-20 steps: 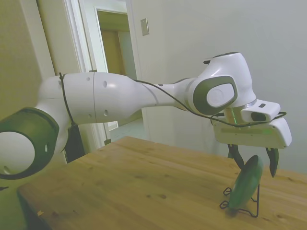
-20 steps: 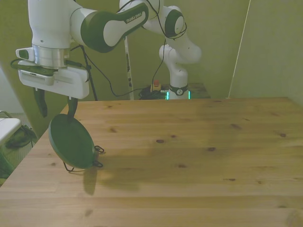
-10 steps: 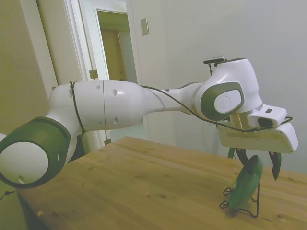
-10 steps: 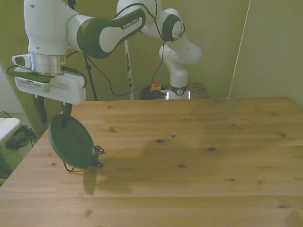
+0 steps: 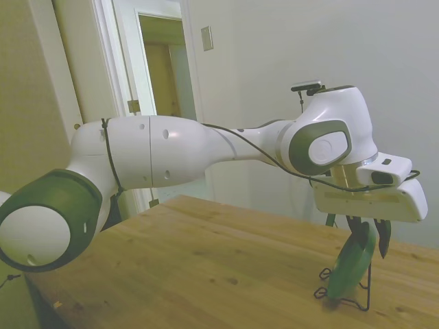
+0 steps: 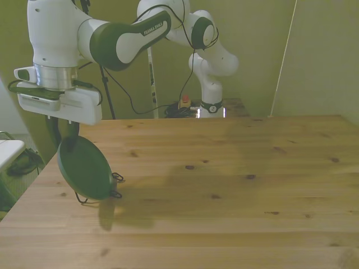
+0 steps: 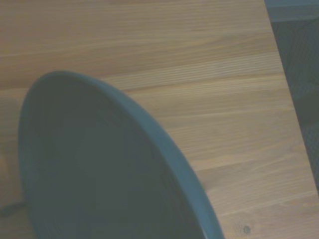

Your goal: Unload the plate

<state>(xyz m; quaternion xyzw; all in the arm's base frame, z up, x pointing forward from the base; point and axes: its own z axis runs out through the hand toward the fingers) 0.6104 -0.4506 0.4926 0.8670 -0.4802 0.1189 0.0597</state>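
Side view is showing me the fingers [image 5: 366, 236] pinching the top rim of the plate [image 5: 351, 264]: both tips are sitting close together with the rim between them, so I'm reading this as a narrow grip holding the plate. The plate is standing on edge, leaning in the black wire stand [image 5: 343, 291], which is resting on the worktop [image 5: 206, 267] near its corner.

In the front view, the plate [image 6: 84, 168] is sitting at about 8 o'clock on the worktop [image 6: 224, 185], close to that view's left edge, concave face turned toward the camera. The fingers [image 6: 63, 134] are coming down on the rim at the plate's 12 o'clock, straight under the wrist; the tips are partly hiding behind the rim, so I'm not judging the depth of bite from here.

The wrist view is only giving me the plate [image 7: 99, 164] from close up, out of focus, with bare wood beyond it.

Risks I'm watching:
- Grip is looking shallow, on a thin, matte rim. If the plate is heavier than the pinch can carry, it may be pivoting or slipping out on the lift.
- Plate's lower edge is seated in the wire stand [image 6: 98, 193]. Pulling at an angle could be dragging or tipping the stand along with it.
- Everything is sitting near the worktop's edge, so a dropped plate could be rolling off.

I'm judging that a straight lift along the plate's own lean is the safest exit.
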